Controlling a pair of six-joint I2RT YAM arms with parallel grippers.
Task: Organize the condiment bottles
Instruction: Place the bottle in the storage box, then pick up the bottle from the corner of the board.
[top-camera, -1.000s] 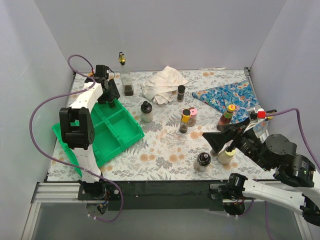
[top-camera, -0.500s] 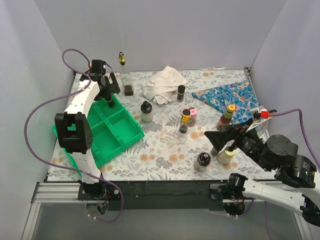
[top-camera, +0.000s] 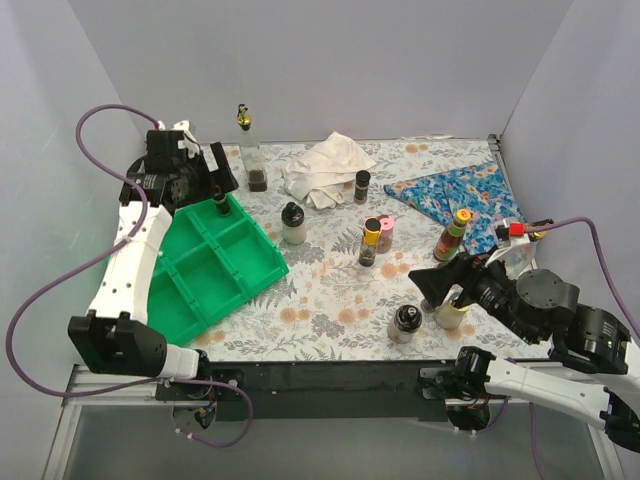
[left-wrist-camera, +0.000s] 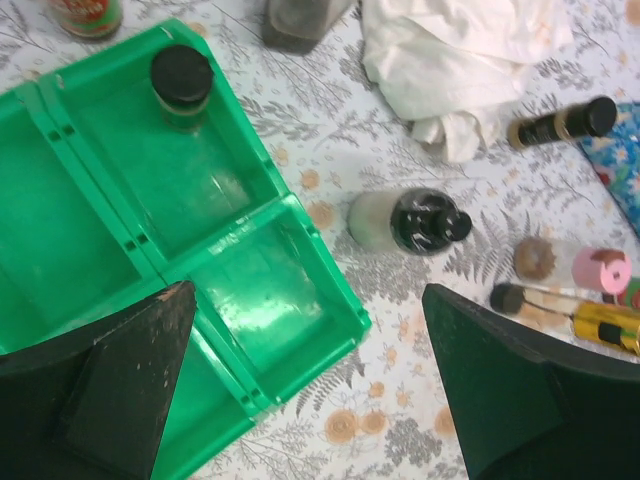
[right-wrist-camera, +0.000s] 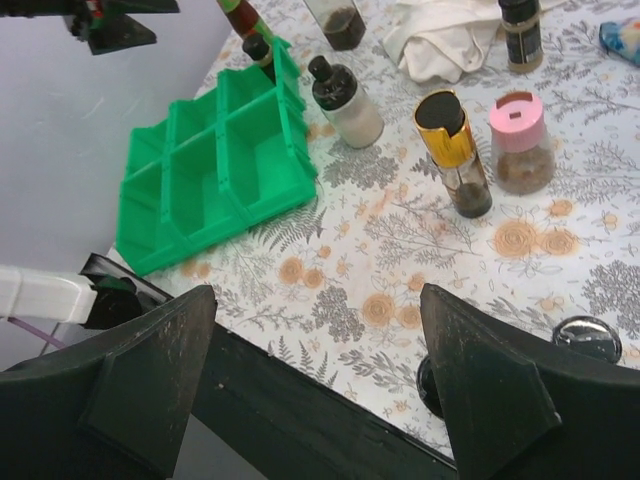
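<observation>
A dark black-capped bottle (top-camera: 220, 205) (left-wrist-camera: 181, 80) stands upright in the far corner compartment of the green tray (top-camera: 236, 268). My left gripper (top-camera: 213, 170) (left-wrist-camera: 306, 290) hangs open above and behind it, holding nothing. The other condiment bottles stand on the floral table: a cream one (top-camera: 293, 224) (left-wrist-camera: 405, 222), a yellow-capped one (top-camera: 370, 243) (right-wrist-camera: 452, 150), a pink-capped jar (top-camera: 386, 232) (right-wrist-camera: 520, 145), and a black-lidded jar (top-camera: 405, 322). My right gripper (top-camera: 440, 283) (right-wrist-camera: 315, 292) is open and empty, raised near the front right, just beside a pale bottle (top-camera: 452, 312).
A white cloth (top-camera: 328, 168) lies at the back, with a small dark bottle (top-camera: 362, 186) beside it and a tall clear bottle (top-camera: 256, 170) to its left. A blue patterned cloth (top-camera: 455, 195) covers the back right, a red-and-yellow-capped bottle (top-camera: 453, 235) at its edge.
My left gripper has opened, let go of the black-capped bottle in the tray and drawn up and back to the left. The right gripper has barely moved, its jaws slightly narrower.
</observation>
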